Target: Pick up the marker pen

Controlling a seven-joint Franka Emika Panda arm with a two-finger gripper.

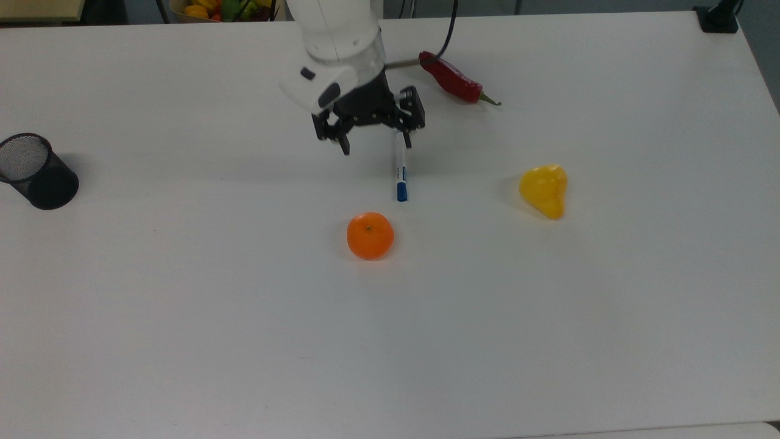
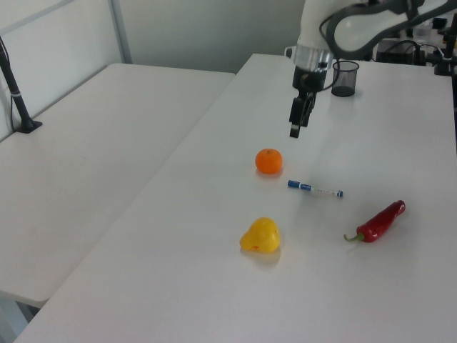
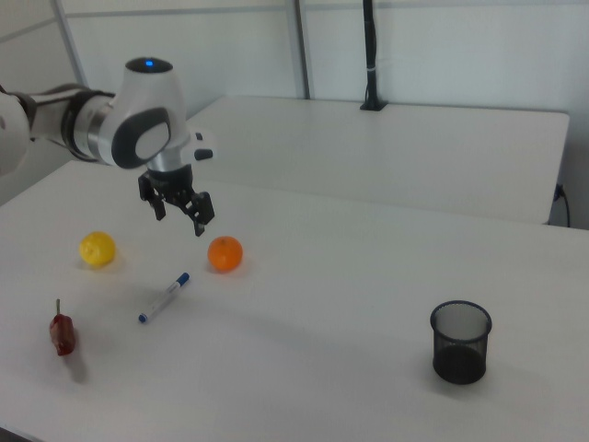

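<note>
The marker pen (image 1: 400,167) lies flat on the white table, its blue cap pointing toward the orange (image 1: 370,235); it also shows in the left view (image 2: 315,189) and the right view (image 3: 165,297). My gripper (image 1: 376,145) hangs open in the air above the table with nothing between its fingers. In the left view the gripper (image 2: 295,128) is well above the pen and the orange (image 2: 269,161). In the right view the gripper (image 3: 179,219) is above and behind the pen.
A yellow pear-shaped fruit (image 1: 544,190) lies at the top view's right. A red chili (image 1: 450,78) lies near the arm. A black mesh cup (image 1: 35,172) stands at the top view's far left. A fruit basket (image 1: 219,9) sits beyond the table's far edge.
</note>
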